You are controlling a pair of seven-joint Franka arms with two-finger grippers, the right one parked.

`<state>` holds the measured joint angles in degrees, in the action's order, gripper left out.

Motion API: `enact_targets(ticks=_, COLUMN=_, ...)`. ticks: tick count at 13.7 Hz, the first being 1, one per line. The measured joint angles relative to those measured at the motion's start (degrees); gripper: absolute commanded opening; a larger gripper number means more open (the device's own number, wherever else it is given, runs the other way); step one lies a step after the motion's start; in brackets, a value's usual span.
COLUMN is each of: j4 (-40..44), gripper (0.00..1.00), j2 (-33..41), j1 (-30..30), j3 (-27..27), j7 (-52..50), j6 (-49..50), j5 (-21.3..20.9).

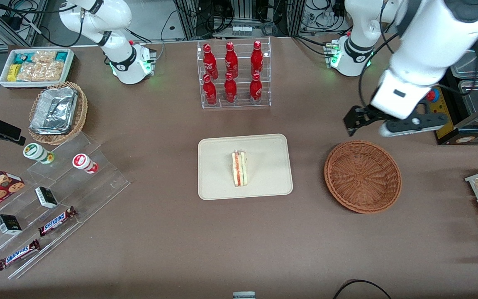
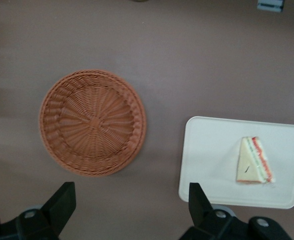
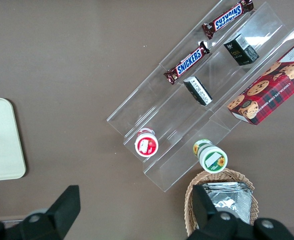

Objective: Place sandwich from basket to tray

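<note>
The sandwich (image 1: 239, 168) lies on the tray (image 1: 218, 182), its long axis along the tray's shorter side. The gripper (image 1: 353, 120) hangs above the table beside the basket (image 1: 362, 176), well apart from the tray, fingers spread and holding nothing.

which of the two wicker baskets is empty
The reddish-brown round basket, lying beside the tray and just below the open pincer, holds nothing. The lighter tan basket, toward the parked arm's end, is filled with foil containers.
</note>
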<state>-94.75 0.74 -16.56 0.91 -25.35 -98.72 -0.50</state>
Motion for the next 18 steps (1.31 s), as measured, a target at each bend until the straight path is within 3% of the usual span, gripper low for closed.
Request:
enact_targets(ticks=9, j4=0.9, gripper=1.0, j2=2.9, j1=12.5, j3=-0.1, j7=16.1, j6=5.3, j5=0.9)
enact_targets(ticks=18, j4=4.4, gripper=1.0, j2=0.8, j1=17.2, j3=0.0, j7=19.6, j6=6.6, j5=0.9)
